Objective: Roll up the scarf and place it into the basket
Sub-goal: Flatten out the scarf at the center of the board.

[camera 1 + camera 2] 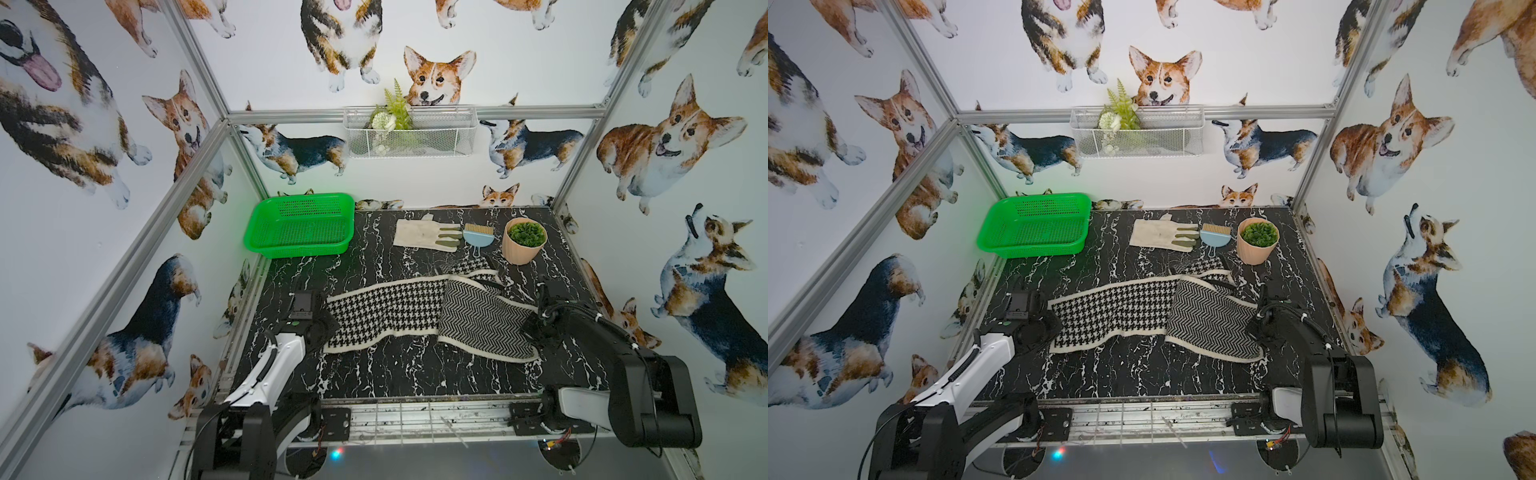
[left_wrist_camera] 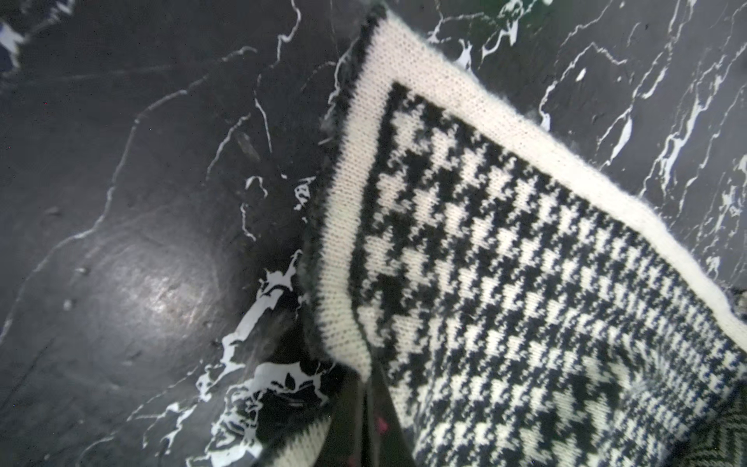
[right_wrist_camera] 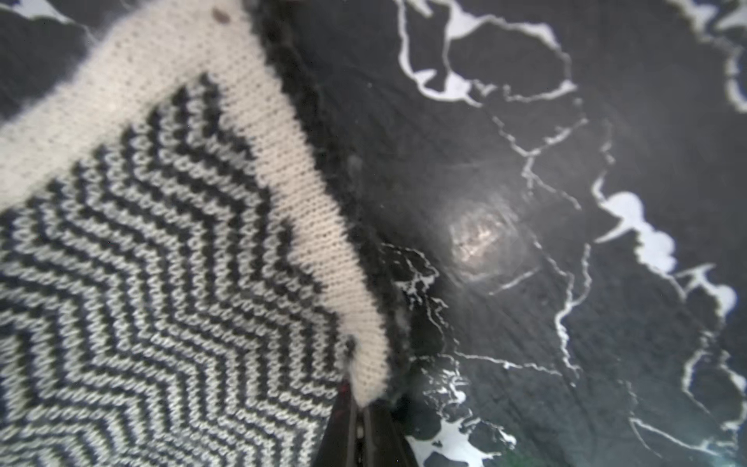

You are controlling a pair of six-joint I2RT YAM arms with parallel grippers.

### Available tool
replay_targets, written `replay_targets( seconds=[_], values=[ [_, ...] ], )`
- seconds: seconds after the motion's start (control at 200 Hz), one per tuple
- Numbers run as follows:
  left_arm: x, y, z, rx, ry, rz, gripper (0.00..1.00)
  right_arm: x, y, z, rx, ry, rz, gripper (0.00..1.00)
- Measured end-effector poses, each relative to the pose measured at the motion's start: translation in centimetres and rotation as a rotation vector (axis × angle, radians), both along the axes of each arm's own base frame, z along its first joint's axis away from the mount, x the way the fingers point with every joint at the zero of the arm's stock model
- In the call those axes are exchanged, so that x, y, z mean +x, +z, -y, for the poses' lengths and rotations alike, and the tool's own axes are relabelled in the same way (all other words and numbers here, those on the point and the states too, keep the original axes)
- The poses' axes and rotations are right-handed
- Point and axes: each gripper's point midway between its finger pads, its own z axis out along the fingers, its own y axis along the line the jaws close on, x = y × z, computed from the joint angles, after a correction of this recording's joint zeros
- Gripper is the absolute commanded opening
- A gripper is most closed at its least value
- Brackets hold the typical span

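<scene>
In front of the glove [image 1: 419, 237] and pot [image 1: 523, 249], left claw [image 2: 366, 382] and right claw [image 3: 359, 404] pinch scarf [image 1: 395, 311] ends.

Overhead stereo pair; wrists seemingly close

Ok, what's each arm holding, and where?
Both hold the scarf: left fingers pinch the cream border at its houndstooth end, right fingers the cream border at its herringbone end.
</scene>
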Motion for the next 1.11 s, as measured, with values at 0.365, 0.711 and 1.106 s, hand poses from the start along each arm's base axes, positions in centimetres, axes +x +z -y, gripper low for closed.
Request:
replay_targets(
  seconds=[0.365, 0.711, 1.106],
  values=[
    [2.9, 5.0, -3.6, 0.011, 0.128, 0.088, 0.00, 7.5, 19.7, 3.9, -0.061, -0.028, 0.532, 0.00],
    [4.0, 9.3, -8.5, 0.091, 0.231, 0.127, 0.00, 6.0, 34.3, 7.8, -0.059, -0.163, 0.838, 0.00],
    [6.3, 15.1, -12.8, 0.225, 0.333, 0.180, 0.00, 4.4, 45.5, 8.5, -0.124, -0.214, 1.026, 0.00]
  ],
)
